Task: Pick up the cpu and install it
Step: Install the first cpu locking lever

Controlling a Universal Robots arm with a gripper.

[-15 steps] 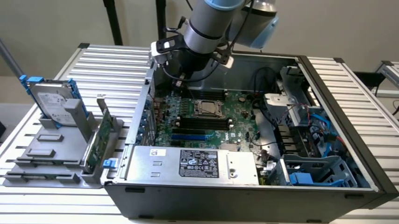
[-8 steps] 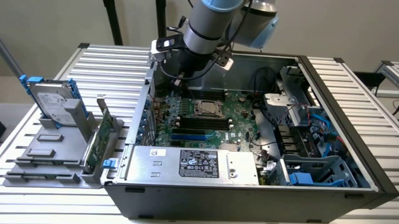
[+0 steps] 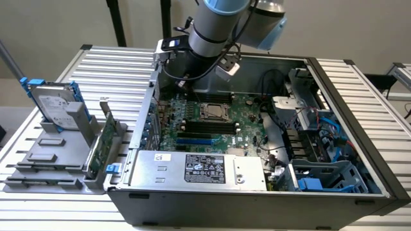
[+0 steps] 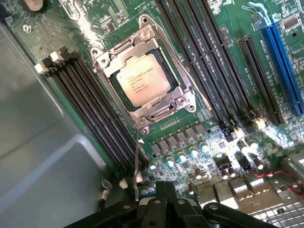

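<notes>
Dull silver metal tops the cpu (image 4: 143, 79), which lies flat in its socket, under a steel bracket (image 4: 156, 111), on the green motherboard (image 4: 42, 28). Black memory slots (image 4: 95, 109) flank it on two sides. The arm (image 3: 212, 24) reaches into the open computer case (image 3: 257, 204). The black gripper (image 4: 166, 202) hangs above the board, clear of the cpu. It is closed and holding nothing.

Ribbed silver table (image 3: 115, 62) under bright, even light, slats running crosswise. Behind the table, plain beige wall (image 3: 51, 24) with two black uprights (image 3: 117, 21) against it. Past the table's edge on the exterior view's right, another slatted surface (image 3: 401, 72).
</notes>
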